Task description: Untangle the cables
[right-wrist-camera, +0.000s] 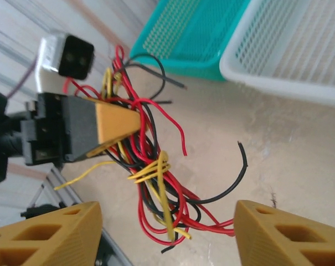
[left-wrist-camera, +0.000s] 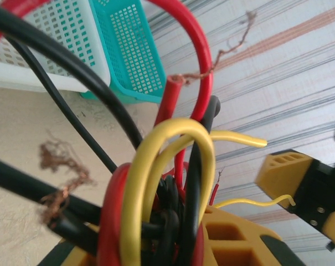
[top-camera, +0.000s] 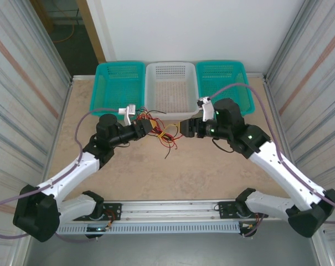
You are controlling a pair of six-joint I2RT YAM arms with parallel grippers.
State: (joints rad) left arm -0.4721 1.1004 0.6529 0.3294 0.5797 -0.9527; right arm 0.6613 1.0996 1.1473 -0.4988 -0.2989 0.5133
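My left hand (top-camera: pixel 149 127) pinches the cables (top-camera: pixel 164 133), all one red, black and yellow knot; my right hand (top-camera: pixel 185 128) gapes wide, holding nothing. No wire separated yet.

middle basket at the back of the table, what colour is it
The middle basket is white perforated mesh; the top external view shows it best.

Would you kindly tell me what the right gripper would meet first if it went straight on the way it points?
Most likely the cables held by the left gripper: they hang straight ahead of the open right gripper, in line with its gap, though depth is hard to judge.
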